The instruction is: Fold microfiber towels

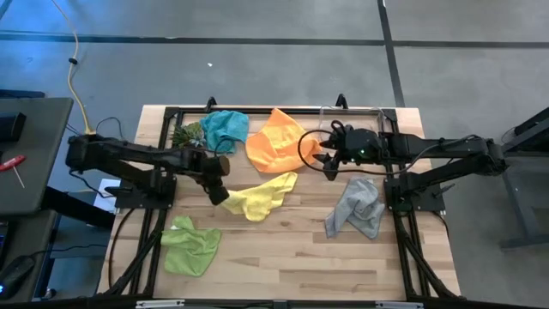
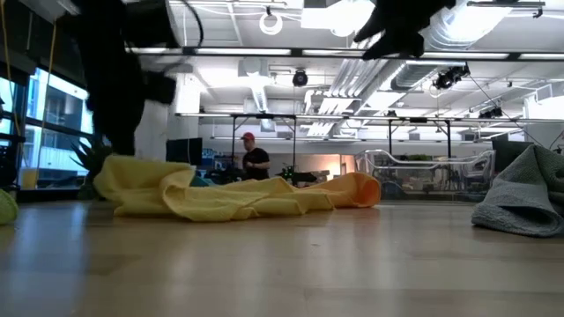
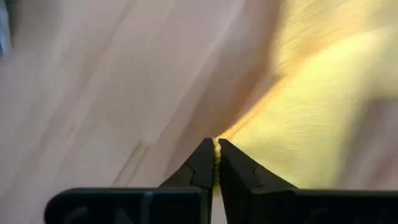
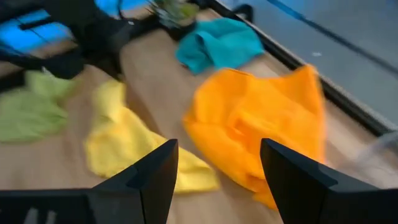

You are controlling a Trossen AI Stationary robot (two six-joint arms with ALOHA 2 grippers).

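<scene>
Table [image 1: 283, 257]: all five towels lie loose and crumpled on the wood, none folded yet.

Orange towel [image 1: 274, 140], the biggest heap, sits at the back centre, just beside your R gripper [image 1: 329, 160]. Grey towel [image 1: 356, 209] is bunched on the right side, near the R arm's base. Lime towel [image 1: 190, 244] is at the front left, well apart from the rest. Teal towel [image 1: 225, 129] is at the back left, touching a small green spiky plant [image 1: 187, 134]. Yellow towel [image 1: 260, 196] stretches across the middle, one end at your L gripper [image 3: 216, 152].

L gripper: jaws together, clamped on the yellow towel's edge; the wrist view shows a thin sliver of yellow pinched between the tips. R gripper: hovers over the orange towel w/ jaws apart, holding nothing.

Handling, as I judge it: these are light, limp cloths w/ no stiffness, so they'll drape and drag rather than keep shape. The nap looks grippy, not slippery, but a pinch on a thin edge can slip out if you pull fast. Take hold at corners or a hem, not mid-bunch, or you'll lift several layers at once. For yellow, I'd want the R gripper on the far corner so you can stretch it flat before folding.
</scene>
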